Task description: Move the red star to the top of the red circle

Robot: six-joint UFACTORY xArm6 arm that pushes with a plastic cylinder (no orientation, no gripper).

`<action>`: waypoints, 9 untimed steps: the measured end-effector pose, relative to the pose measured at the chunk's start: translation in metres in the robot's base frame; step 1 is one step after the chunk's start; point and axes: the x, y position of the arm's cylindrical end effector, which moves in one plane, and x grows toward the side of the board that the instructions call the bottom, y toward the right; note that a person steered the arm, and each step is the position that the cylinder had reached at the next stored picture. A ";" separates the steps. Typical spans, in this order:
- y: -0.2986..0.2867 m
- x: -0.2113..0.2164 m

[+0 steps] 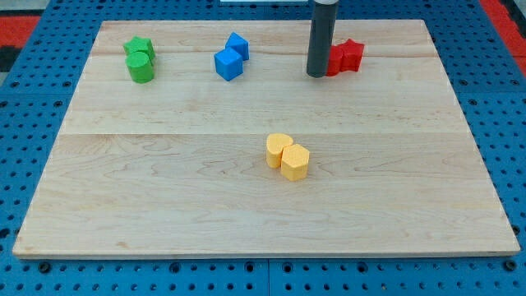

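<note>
The red star (351,53) lies near the view's top, right of centre, on the wooden board (164,189). Another red piece (335,62) touches its left side; the rod hides most of it, so its shape cannot be made out. My tip (316,75) rests on the board right against the left side of this red piece. The dark rod rises straight up out of the view's top.
A green star (138,46) and a green cylinder (140,67) sit together at the top left. Two blue blocks (230,57) touch at the top centre. Two yellow blocks (288,156) touch near the board's middle. A blue pegboard (33,123) surrounds the board.
</note>
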 end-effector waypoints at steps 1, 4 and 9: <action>0.028 0.014; 0.053 -0.026; 0.045 -0.077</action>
